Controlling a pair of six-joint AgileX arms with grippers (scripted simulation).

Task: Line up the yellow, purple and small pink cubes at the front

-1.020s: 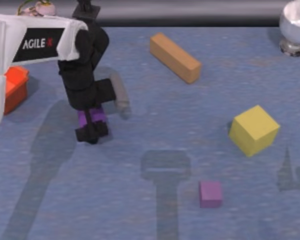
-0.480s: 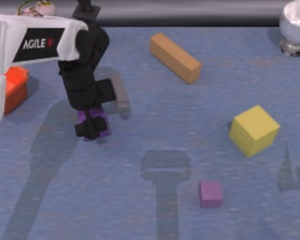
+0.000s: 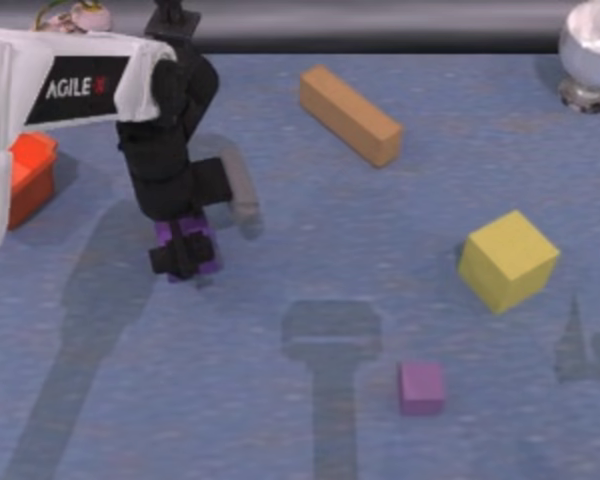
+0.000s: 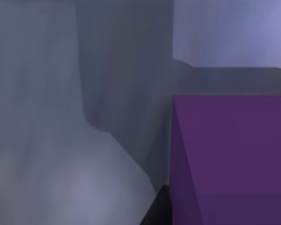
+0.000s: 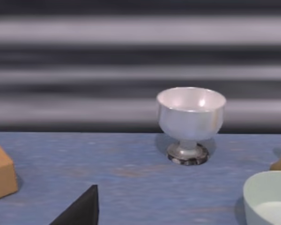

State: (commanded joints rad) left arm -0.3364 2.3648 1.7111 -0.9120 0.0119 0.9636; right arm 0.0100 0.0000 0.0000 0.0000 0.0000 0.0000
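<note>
From above, the left gripper (image 3: 184,252) is reaching down over the left part of the blue table (image 3: 310,250), its black fingers closing on the deep violet-purple cube (image 3: 170,233), which is showing between and just behind them. The plain matte yellow cube (image 3: 507,260) is sitting tilted on the table's right side, well apart from that gripper. The small pale pinkish-mauve cube (image 3: 421,387) is lying flat near the front edge, to the front-left of the yellow cube and apart from it. A long tan-orange rectangular block (image 3: 349,114) is lying slantwise toward the back, an orange box (image 3: 28,175) is standing at the left edge, and a white pearly goblet (image 3: 592,52) is standing in the back right corner. The right gripper is not appearing in this view.

In the left wrist view, the purple cube (image 4: 229,159) is filling much of the picture, close against the camera, with the grey-blue table surface (image 4: 61,140) behind it.

In the right wrist view, the white goblet (image 5: 191,123) is standing upright on the blue table (image 5: 131,173). An end of the tan-orange block (image 5: 0,171) is showing at one edge, the rim of a pale bowl (image 5: 269,197) at the other. A black wedge (image 5: 79,211), perhaps part of the right gripper, is poking in at the picture's edge; whether that gripper is open or closed I cannot tell.
</note>
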